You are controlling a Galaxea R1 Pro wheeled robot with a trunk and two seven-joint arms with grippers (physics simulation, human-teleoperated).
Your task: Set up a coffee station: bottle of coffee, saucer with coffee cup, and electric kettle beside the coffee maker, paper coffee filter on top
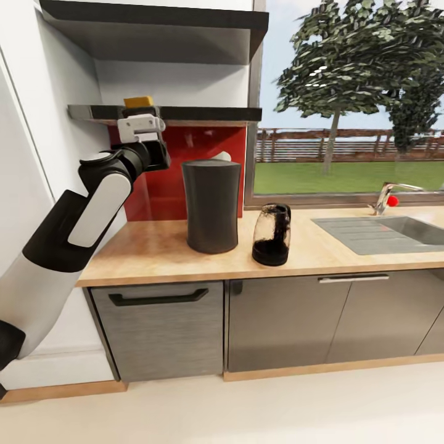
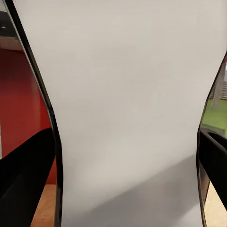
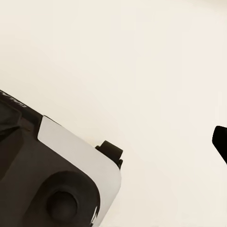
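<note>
The bottle (image 2: 127, 118) is lying nearest the lens in the left wrist view, its white label being flanked by both dark fingers (image 2: 23, 184), which are pressing its two sides. The left gripper (image 1: 141, 123) is thus being judged closed on it. In the head view the gripper is being held at the lower shelf (image 1: 203, 113), with the golden cap (image 1: 138, 102) standing just above it at 12 o'clock.

Of the right gripper (image 3: 220, 141) a single dark tip is being shown over pale floor, so whether it is open or closed cannot be told.

The bottle is probably being lifted off. It should be raised only slightly and kept upright, since the upper shelf (image 1: 185, 24) is hanging close above. It should then be drawn straight out over the shelf's front edge before being lowered.

The coffee maker (image 1: 211, 206) is standing at 5 o'clock from the gripper, with the kettle (image 1: 271, 235) just beside it at 3 o'clock. Bare countertop (image 1: 142, 253) is lying at the maker's 9 o'clock, bounded by the white wall and the front edge; the bottle is best being set there.
</note>
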